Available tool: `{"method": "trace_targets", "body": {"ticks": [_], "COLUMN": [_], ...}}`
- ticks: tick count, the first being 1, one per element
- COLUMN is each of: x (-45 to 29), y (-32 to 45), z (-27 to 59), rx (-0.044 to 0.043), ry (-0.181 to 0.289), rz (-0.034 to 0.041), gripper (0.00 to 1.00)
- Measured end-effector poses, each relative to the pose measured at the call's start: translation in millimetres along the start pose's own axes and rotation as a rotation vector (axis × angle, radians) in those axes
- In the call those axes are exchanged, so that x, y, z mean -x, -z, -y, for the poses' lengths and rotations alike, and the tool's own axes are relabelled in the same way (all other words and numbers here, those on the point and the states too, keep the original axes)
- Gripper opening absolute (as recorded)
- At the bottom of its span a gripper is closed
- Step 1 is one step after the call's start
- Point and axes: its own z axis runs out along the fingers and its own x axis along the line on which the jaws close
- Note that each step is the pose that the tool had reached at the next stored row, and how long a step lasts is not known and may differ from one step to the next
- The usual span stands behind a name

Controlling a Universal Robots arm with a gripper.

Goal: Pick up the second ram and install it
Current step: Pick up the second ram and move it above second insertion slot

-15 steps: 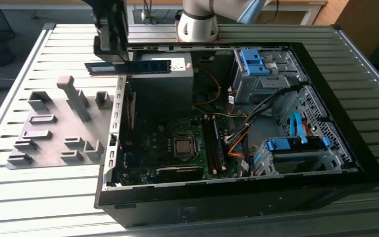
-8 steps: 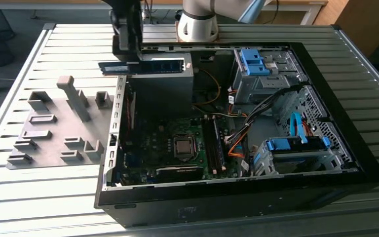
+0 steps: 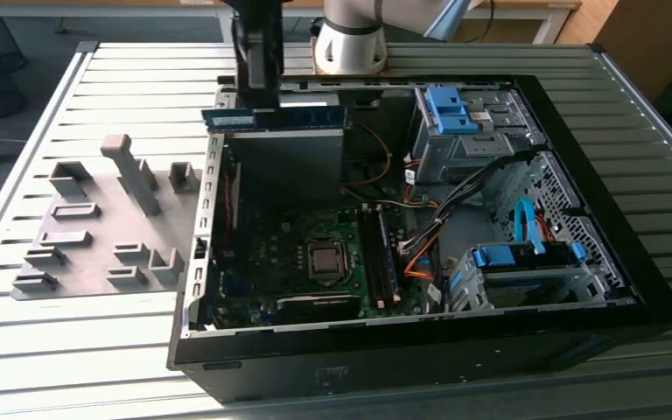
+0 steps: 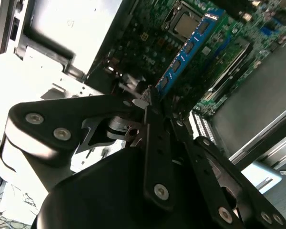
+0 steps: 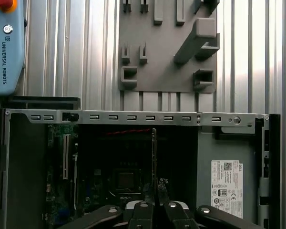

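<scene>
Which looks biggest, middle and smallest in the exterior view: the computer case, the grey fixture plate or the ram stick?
1. The computer case, by far the largest.
2. The grey fixture plate beside it.
3. The second ram, a thin strip held above the case, clearly the smallest.

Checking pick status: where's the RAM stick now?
Exterior view: the RAM stick is held in the gripper above the open computer case, near its far corner on the exterior view's left.
</scene>
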Motion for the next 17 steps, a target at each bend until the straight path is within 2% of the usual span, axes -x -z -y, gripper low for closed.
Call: {"method": "trace_targets", "body": {"ticks": [1, 4, 17], "x": [0.0, 0.0, -0.1], "y": [0.1, 0.7, 1.9], "z": [2.8, 20.2, 57.4], "rx": [0.0000, 0.0000, 0.0000], "ry": [0.000, 0.000, 0.000], "rz": [0.0001, 0.0000, 0.0000], "gripper": [0.14, 0.14, 0.14]}}
